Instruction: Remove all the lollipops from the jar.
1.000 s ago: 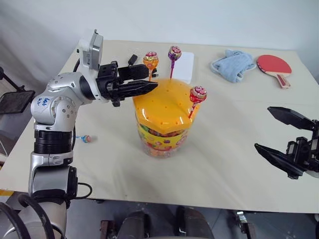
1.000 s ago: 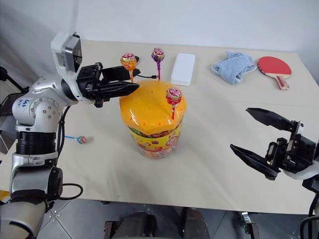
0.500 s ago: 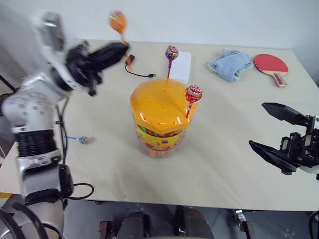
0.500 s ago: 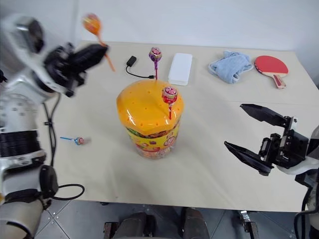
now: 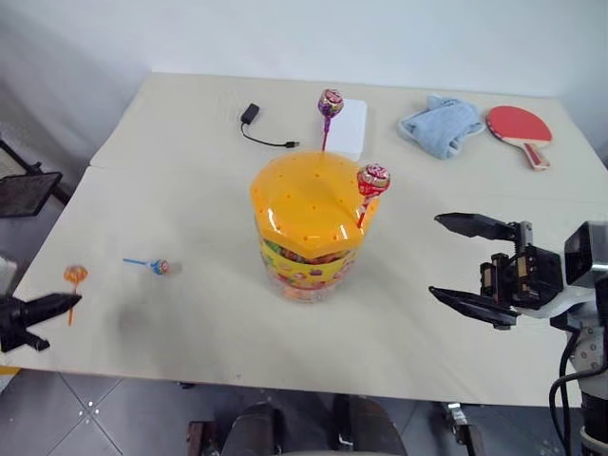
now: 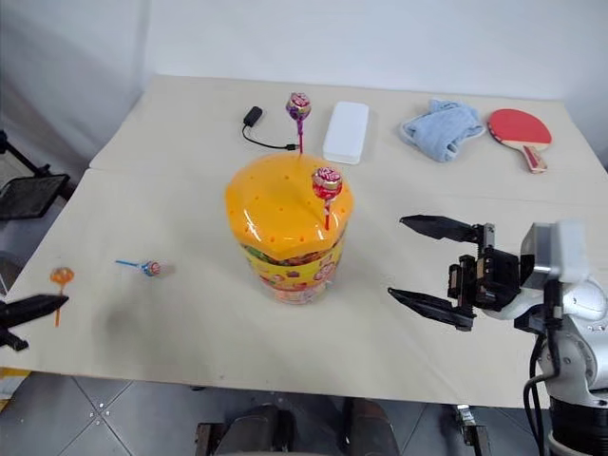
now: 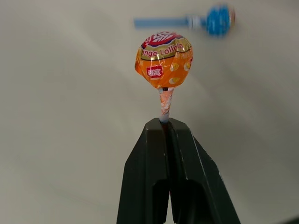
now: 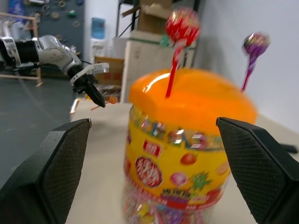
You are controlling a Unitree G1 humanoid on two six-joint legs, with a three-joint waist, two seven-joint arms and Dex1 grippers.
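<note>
Risk — right gripper, jaws spread beside the jar, could topple it; left gripper pinches the orange lollipop.

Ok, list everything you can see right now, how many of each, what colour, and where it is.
jar: one, clear with yellow label and orange lid, table centre.
lollipops in the lid: two, purple stick at the back, red stick on the right side.
lollipop on the table: one, blue stick, left of the jar.
orange lollipop: one, held by its stick at the table's left front edge.
white box: one, behind the jar.
black cable: one, back left.
cloth: one, light blue, back right.
paddle: one, red, far right.
table: one, beige.
left gripper: shut on the orange lollipop.
right gripper: open, right of the jar.
</note>
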